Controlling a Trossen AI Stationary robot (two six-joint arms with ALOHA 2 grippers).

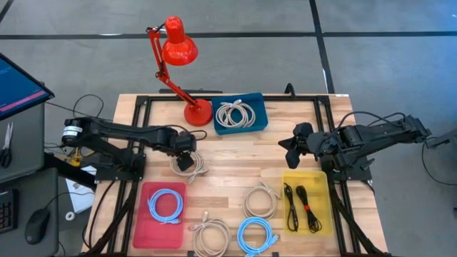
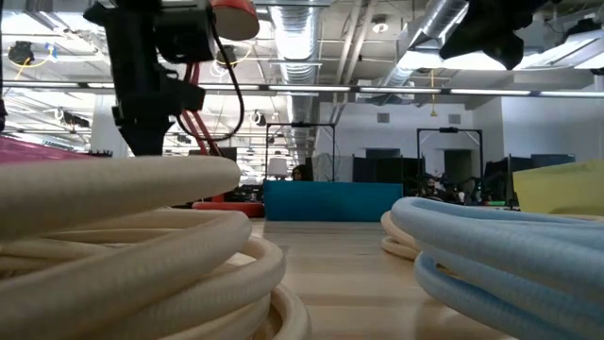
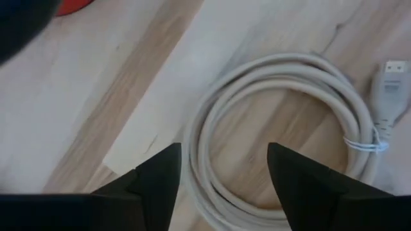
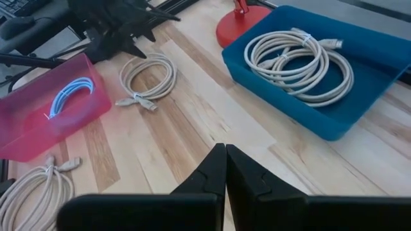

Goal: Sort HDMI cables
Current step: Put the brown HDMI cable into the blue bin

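Note:
My left gripper (image 1: 187, 155) hangs open, pointing down over a loose beige-white coil (image 1: 190, 166) that lies flat on the table. In the left wrist view its fingertips (image 3: 221, 160) straddle one arc of that coil (image 3: 282, 128). My right gripper (image 1: 291, 142) is shut and empty above bare wood (image 4: 225, 163). Two more beige coils lie in the blue bin (image 1: 261, 121). A light-blue coil (image 1: 166, 205) is in the pink bin (image 1: 146, 232), and two black bundles (image 1: 300, 207) lie in the yellow bin (image 1: 323, 182). Two beige coils (image 1: 260, 203) (image 1: 211, 236) and a light-blue coil (image 1: 255, 235) lie loose near the table's near edge.
A red desk lamp (image 1: 178, 50) stands with its base (image 1: 198, 112) beside the blue bin, close to my left arm. A black frame (image 1: 136, 107) runs round the table. The near loose coils fill the low view (image 2: 123, 236) (image 2: 510, 250). Bare wood lies mid-table (image 1: 243, 160).

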